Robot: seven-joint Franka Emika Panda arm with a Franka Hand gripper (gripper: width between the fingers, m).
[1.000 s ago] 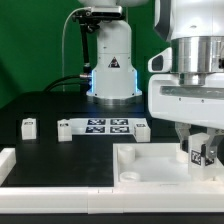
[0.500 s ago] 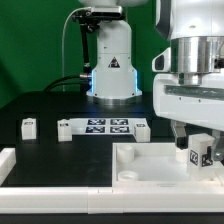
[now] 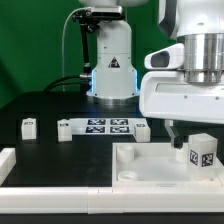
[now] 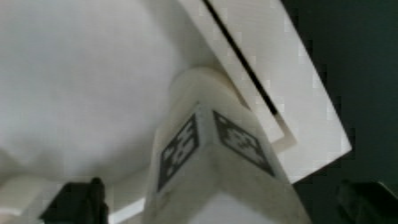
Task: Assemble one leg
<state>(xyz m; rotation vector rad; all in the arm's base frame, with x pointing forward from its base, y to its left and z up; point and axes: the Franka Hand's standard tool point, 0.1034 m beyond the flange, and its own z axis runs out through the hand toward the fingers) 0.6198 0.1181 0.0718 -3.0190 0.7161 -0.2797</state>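
The leg [image 3: 203, 155], a small white block with black-and-white tags, stands upright at the exterior view's right end of the large white panel [image 3: 150, 166]. My gripper [image 3: 195, 132] hangs just above it, open, with one dark finger [image 3: 172, 130] clear of the leg's side. In the wrist view the leg [image 4: 222, 150] rises between my fingers from the panel [image 4: 89, 90]. My gripper [image 4: 222, 208] straddles it, and a dark fingertip [image 4: 80, 200] stands apart from the leg. Whether the leg sits in a socket is hidden.
The marker board [image 3: 105, 127] lies behind the panel in the middle of the black table. Another small tagged leg [image 3: 29, 126] stands at the exterior view's left. A white part [image 3: 8, 160] lies at the front left. The robot base [image 3: 112, 70] stands at the back.
My gripper has shifted slightly to the exterior view's right. It has let go of the leg, which stays standing on the panel.
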